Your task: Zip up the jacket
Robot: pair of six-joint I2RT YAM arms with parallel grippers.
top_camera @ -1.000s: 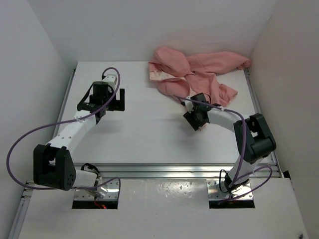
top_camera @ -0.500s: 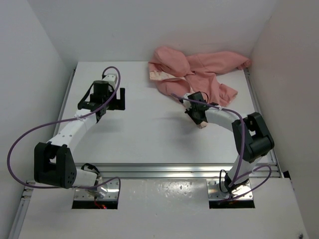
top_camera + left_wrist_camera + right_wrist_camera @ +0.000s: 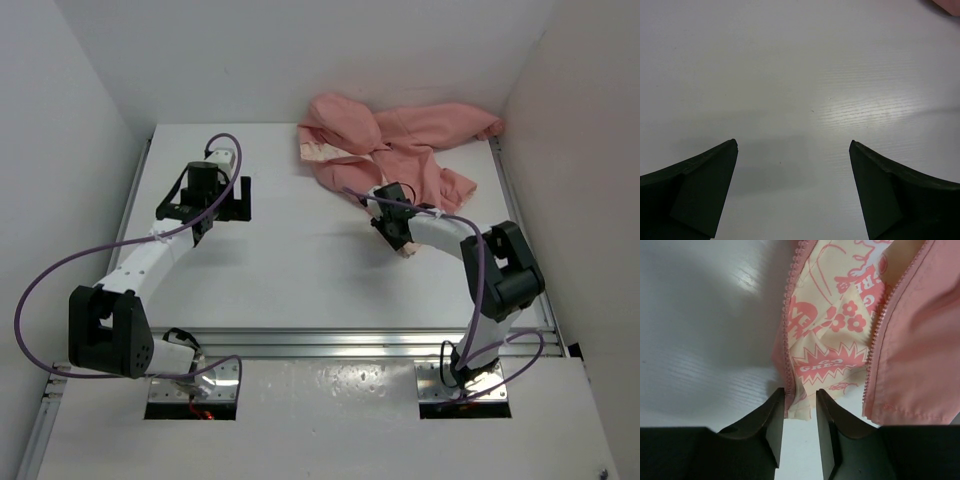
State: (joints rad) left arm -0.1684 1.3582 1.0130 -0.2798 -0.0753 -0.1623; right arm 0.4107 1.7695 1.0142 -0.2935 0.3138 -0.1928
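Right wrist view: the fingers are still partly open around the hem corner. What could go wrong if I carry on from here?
1. The right gripper is still partly open around the bottom corner of the jacket, beside one zipper row; a pull may slip it free.
2. The other zipper row lies apart and unheld, while the left gripper hangs open over the table, so the jacket may simply drag.

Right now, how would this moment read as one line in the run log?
left claw: open, over table | right claw: partly open around jacket bottom corner | zipper: undone, tooth rows apart
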